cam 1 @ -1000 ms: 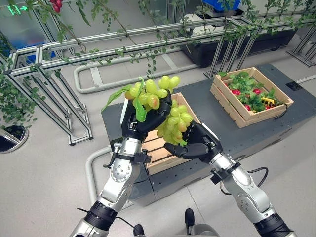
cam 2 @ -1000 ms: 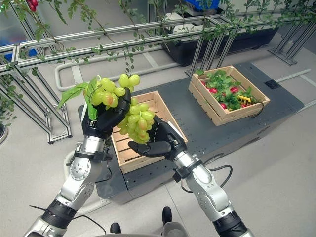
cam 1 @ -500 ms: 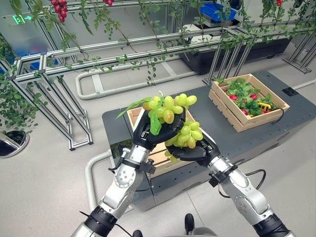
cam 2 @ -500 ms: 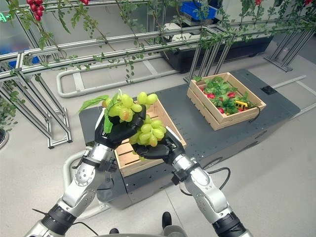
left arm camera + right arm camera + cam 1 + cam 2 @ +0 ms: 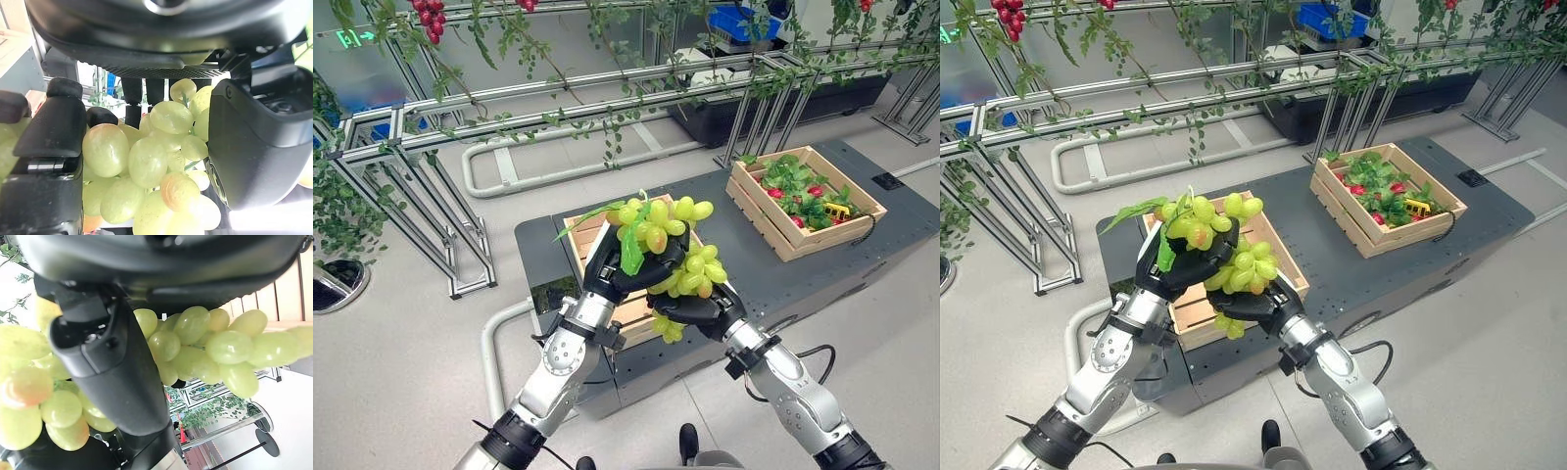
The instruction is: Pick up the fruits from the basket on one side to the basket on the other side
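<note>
Two wooden crates (image 5: 607, 245) (image 5: 803, 201), one bunch of green grapes (image 5: 671, 245), two hands (image 5: 612, 274) (image 5: 695, 311).

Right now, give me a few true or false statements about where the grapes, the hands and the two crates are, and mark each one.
1. Both hands hold the bunch of green grapes. True: the left hand and the right hand are curled round it.
2. The grapes lie in the far crate. False: they are held up above the near crate.
3. The far crate holds leafy greens and red fruit. True.
4. The two crates touch. False: they stand apart on the dark platform.
5. The grapes are purple. False: they are green, some with an orange blush.
</note>
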### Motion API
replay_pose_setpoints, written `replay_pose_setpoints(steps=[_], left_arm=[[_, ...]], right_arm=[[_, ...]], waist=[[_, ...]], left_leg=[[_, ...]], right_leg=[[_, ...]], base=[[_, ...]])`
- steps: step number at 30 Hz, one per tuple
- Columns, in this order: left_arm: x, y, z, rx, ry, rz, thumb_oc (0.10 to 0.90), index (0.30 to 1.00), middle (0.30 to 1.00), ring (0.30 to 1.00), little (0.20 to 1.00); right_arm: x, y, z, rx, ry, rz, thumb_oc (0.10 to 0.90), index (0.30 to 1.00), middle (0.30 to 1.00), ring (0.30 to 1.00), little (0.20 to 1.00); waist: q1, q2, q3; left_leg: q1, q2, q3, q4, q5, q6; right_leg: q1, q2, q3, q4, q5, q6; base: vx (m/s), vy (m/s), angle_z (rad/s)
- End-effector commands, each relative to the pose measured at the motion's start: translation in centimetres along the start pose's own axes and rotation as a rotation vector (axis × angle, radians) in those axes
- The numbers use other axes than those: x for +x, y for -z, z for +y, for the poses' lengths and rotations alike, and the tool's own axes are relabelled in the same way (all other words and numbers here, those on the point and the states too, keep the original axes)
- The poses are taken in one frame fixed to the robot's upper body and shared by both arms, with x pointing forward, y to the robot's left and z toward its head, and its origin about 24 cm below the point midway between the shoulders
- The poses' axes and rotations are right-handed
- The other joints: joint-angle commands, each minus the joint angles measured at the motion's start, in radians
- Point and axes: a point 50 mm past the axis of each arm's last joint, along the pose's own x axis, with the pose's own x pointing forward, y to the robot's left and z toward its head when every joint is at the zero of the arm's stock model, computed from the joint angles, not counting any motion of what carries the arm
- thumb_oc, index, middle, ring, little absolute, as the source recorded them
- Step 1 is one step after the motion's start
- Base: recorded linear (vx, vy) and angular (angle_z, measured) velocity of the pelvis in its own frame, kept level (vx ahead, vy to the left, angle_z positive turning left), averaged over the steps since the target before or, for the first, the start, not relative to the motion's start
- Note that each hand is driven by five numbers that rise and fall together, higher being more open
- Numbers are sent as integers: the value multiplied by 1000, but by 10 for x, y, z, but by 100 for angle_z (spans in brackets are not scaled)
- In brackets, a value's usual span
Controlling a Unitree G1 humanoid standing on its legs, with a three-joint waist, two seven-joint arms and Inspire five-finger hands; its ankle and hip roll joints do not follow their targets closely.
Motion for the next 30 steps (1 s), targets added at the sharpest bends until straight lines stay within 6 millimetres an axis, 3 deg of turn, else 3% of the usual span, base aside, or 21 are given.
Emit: replay_pose_setpoints(steps=[1,2,3,11,15,18,22,26,30], left_arm=[[9,-27,-5,15,39,-165,431,347,347,347,347],[8,-28,-3,16,30,-166,536,505,505,505,505],[7,-28,0,8,11,-163,800,900,900,900,900],[1,-28,23,-92,-90,-149,800,900,900,900,900],[-5,-26,28,-147,-141,-149,800,900,900,900,900],[-10,-26,34,-151,-201,-152,800,900,900,900,900],[-9,-24,39,-144,-247,-141,800,900,900,900,900],[-15,-23,53,-127,-309,-135,800,900,900,900,900],[-17,-22,56,-116,-279,-118,800,900,900,900,900]], right_arm=[[10,-63,2,56,4,-389,400,300,300,300,300],[8,-63,0,56,12,-392,400,300,300,300,300],[6,-65,-2,62,27,-404,400,300,300,300,300],[-4,-67,-21,66,110,-430,400,300,300,300,300],[-9,-66,-29,97,152,-443,400,300,300,300,300],[-6,-65,-28,132,137,-458,400,300,300,300,300],[-3,-67,-28,164,153,-479,400,300,300,300,300],[-4,-64,-27,214,148,-517,400,300,300,300,300],[-6,-64,-32,235,173,-538,400,300,300,300,300]], waist=[[6,21,-66],[6,21,-66],[4,20,-65],[20,19,-40],[40,18,-37],[64,15,-37],[67,21,-38],[62,26,-11],[61,25,15]], left_leg=[[-5,26,-15,8,-33,27],[-6,28,-14,8,-31,26],[-9,33,-14,8,-28,24],[-30,11,-83,8,-13,35],[-47,-49,-181,41,-39,58],[-57,-100,-308,56,-59,78],[-40,-117,-295,42,-68,88],[-28,-186,-302,55,-102,121],[-30,-221,-293,87,-127,130]], right_leg=[[12,-8,-7,2,-34,11],[11,-6,-7,2,-34,9],[8,0,-6,2,-34,6],[-7,42,50,2,-34,-22],[-6,48,109,2,-30,-26],[-3,45,181,2,-17,-23],[-7,13,181,2,-6,-1],[-52,-53,193,4,61,54],[-84,-87,193,13,118,64]], base=[[-13,-95,-1],[-7,-97,-1],[-9,-95,-1],[-32,-66,-9],[-26,87,-49],[-44,238,-40],[-86,272,-71],[-161,374,-9],[-121,349,-18]])
